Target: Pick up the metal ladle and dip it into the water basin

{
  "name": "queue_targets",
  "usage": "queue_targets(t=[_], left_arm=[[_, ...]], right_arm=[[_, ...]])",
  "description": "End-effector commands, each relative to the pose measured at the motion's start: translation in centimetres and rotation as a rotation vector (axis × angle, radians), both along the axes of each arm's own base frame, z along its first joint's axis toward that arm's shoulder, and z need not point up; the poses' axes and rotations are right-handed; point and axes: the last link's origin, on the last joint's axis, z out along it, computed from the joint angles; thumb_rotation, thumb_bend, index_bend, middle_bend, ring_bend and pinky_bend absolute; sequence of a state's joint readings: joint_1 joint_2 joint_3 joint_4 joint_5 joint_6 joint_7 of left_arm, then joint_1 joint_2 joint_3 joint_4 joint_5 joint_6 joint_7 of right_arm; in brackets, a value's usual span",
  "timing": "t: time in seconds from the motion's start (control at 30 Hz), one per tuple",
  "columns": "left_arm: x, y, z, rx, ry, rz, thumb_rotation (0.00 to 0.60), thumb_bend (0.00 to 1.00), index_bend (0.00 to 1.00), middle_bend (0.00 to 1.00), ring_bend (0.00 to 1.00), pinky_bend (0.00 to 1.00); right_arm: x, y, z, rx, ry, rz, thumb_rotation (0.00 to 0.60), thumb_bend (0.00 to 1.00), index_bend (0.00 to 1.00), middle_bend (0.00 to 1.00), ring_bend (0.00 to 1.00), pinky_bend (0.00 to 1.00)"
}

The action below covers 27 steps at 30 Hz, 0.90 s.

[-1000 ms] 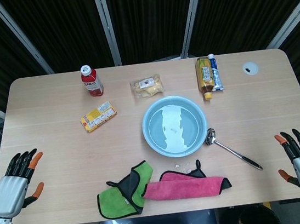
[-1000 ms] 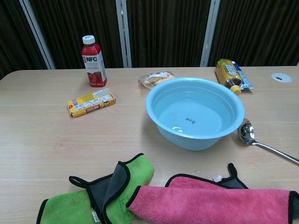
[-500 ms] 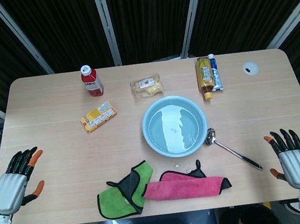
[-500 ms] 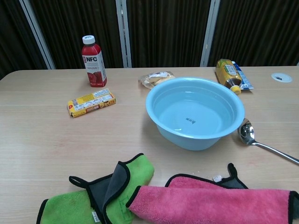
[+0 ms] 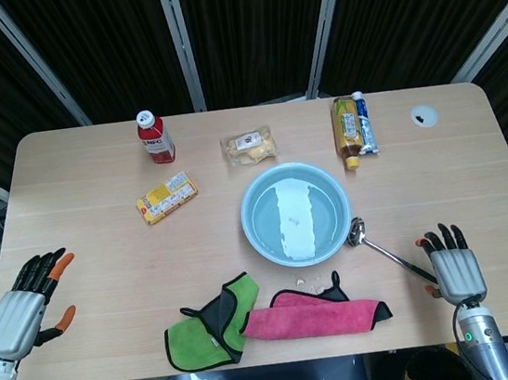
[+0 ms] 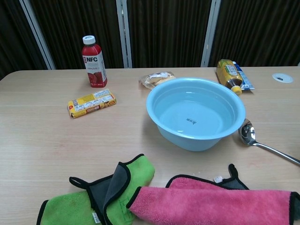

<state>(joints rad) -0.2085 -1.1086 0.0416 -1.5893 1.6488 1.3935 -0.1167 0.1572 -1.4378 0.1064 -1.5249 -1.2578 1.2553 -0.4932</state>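
The metal ladle [image 5: 389, 253] lies flat on the table, bowl next to the basin's right rim, handle pointing to the front right; the chest view shows it too [image 6: 262, 144]. The light blue water basin [image 5: 256, 236] holds water in the table's middle [image 6: 161, 124]. My right hand [image 5: 453, 269] hovers over the table's front right, fingers spread, just right of the ladle's handle end, holding nothing. My left hand [image 5: 24, 305] hangs at the front left edge, fingers apart and empty. Neither hand shows in the chest view.
A red juice bottle [image 5: 154, 137], yellow snack box [image 5: 167, 197], wrapped bun [image 5: 249, 146], and a tea bottle [image 5: 346, 128] beside a blue tube [image 5: 364, 122] lie behind the basin. Green [image 5: 212, 323] and pink [image 5: 315, 314] cloths lie along the front edge.
My right hand has moved left and inward from off the table's right edge to just beside the ladle's handle end. The left hand has barely shifted.
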Motion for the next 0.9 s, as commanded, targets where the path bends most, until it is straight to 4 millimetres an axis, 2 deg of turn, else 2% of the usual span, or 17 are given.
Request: queue_targets(t=[0.03, 0.53, 0.9], left_arm=[[-0.1, 0.1, 0.1, -0.004, -0.005, -0.001, 0.6, 0.39, 0.0, 0.0, 0.0, 0.0], [-0.2, 0.2, 0.6, -0.007, -0.026, -0.001, 0.6, 0.39, 0.0, 0.0, 0.0, 0.0], [-0.3, 0.4, 0.4, -0.008, -0.017, 0.0, 0.6, 0.39, 0.0, 0.0, 0.0, 0.0]], right_arm=[[-0.1, -0.7, -0.7, -0.002, 0.007, -0.016, 0.6, 0.03, 0.27, 0.19, 0.0, 0.0], [-0.3, -1.5, -3.5, -0.01, -0.032, -0.042, 0.6, 0.03, 0.28, 0.2, 0.0, 0.0], [-1.0, -2.1, -4.4, -0.03, -0.102, -0.039, 0.6, 0.03, 0.28, 0.2, 0.0, 0.0]])
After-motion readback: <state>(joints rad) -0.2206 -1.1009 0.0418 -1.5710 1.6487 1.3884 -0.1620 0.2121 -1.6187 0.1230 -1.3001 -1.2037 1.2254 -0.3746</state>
